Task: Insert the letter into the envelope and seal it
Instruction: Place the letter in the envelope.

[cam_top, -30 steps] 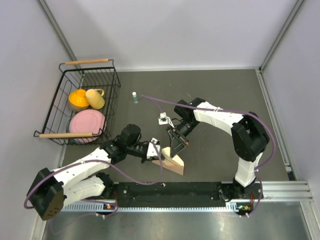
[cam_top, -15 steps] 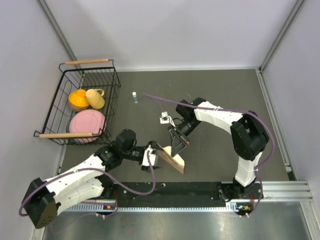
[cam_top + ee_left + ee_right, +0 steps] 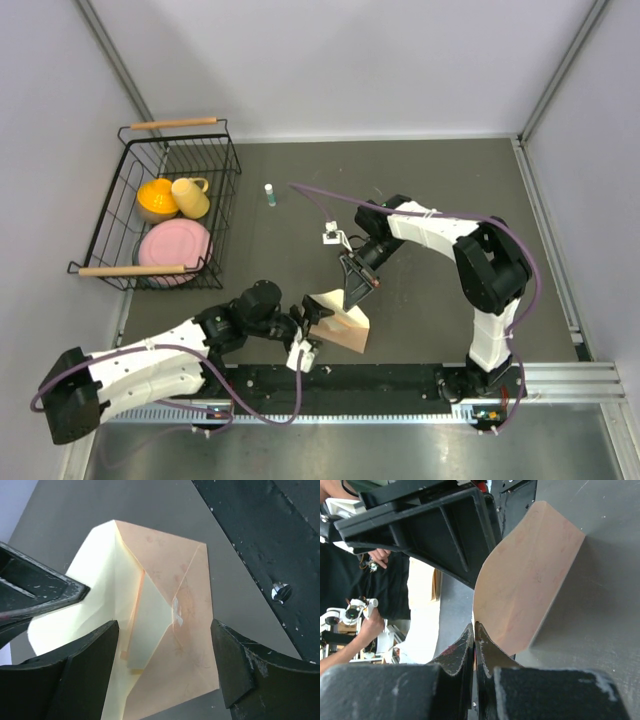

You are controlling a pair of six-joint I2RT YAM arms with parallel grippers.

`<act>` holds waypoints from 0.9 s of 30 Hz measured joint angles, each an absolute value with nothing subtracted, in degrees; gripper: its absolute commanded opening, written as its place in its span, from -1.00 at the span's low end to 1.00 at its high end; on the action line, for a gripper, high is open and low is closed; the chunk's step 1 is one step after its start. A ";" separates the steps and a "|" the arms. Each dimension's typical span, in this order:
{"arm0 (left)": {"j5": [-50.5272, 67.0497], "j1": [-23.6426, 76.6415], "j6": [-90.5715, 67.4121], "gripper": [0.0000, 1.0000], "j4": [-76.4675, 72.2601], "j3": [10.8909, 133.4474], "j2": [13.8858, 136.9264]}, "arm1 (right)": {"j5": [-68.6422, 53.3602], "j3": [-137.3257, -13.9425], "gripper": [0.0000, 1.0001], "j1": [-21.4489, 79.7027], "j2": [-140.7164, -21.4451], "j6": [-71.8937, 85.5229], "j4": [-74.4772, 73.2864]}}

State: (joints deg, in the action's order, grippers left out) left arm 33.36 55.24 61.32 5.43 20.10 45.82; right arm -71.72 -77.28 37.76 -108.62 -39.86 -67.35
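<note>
The left gripper (image 3: 308, 330) and right gripper (image 3: 351, 300) crowd the envelope (image 3: 345, 330); table (image 3: 430, 310) to its right seems open.

Your left gripper (image 3: 311, 331) aims at 4 o'clock, fingers spread; your right gripper (image 3: 353, 290), pointing 7 o'clock, pinches the envelope (image 3: 346, 329).

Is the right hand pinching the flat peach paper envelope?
Yes, the right hand has its fingers shut on the curved edge of the peach paper envelope.
</note>
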 measured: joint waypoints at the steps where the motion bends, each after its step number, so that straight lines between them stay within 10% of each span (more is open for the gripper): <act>1: 32.99 55.42 61.82 0.61 5.10 20.12 46.70 | -71.77 -77.28 -1.00 37.71 -108.62 -39.86 -67.33; 27: 30.41 55.02 59.02 0.70 11.73 26.63 54.43 | -68.93 -77.32 -1.00 35.68 -108.62 -38.87 -67.18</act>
State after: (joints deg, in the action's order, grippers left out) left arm 30.41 55.02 59.02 11.73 26.63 54.43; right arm -68.93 -77.32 35.68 -108.62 -38.87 -67.18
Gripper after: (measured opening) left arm 0.828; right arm 0.003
